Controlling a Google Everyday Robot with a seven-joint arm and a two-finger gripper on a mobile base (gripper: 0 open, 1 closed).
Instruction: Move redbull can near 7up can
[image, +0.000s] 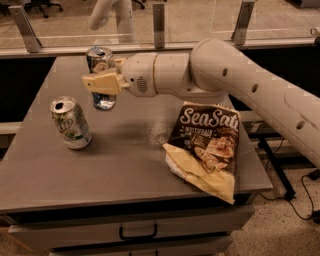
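The hand (103, 83) is clamped around the middle of the redbull can (99, 56). The can stands upright in its grip, held above the surface, farther back than the 7up can (71, 123) and apart from it. To do this step well, I judge the can should travel low and level toward the 7up can and stop just beside it without knocking it. It should sit flat before the grip lets go. The arm (235, 82) reaches in roughly horizontally from the right, wrist level. The Sea Salt chip bag (207, 150) lies on the surface in front of it.
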